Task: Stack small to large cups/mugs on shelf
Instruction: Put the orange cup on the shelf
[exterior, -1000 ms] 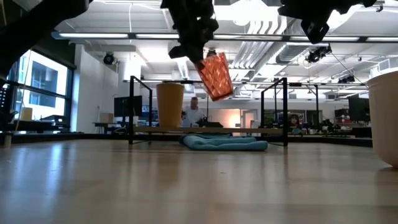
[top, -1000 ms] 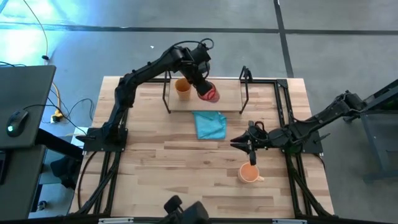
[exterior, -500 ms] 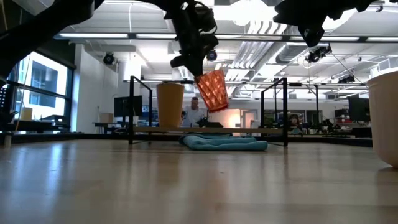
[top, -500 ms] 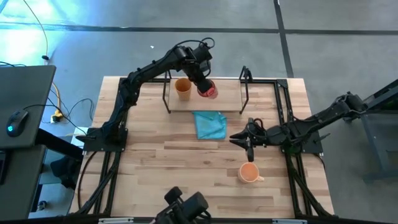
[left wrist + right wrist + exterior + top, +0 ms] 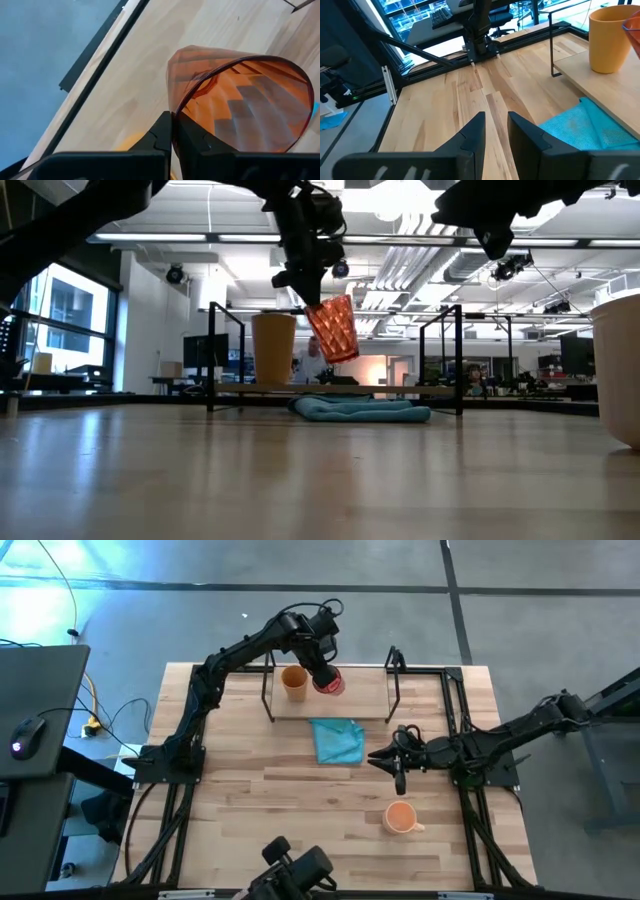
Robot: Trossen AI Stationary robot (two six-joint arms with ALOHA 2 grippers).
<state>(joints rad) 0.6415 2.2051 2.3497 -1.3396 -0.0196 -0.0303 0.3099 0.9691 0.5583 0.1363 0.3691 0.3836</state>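
Ribbed red cup (image 5: 333, 329), mustard tumbler (image 5: 273, 348), seemingly teal cloth (image 5: 337, 740).

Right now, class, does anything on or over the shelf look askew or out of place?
Yes. The dark red ribbed cup hangs tilted above the shelf, pinched by its rim in the left gripper, beside the upright mustard-tan tumbler. The orange mug sits off the shelf, on the tabletop near the right gripper.

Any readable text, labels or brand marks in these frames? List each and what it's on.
None readable.
Red ribbed cup in the left hand: no print.
Mustard tumbler on the shelf: plain.
Orange mug: plain.
Blue cloth: no tag visible.
Monitors in the room behind: content too blurred to read.
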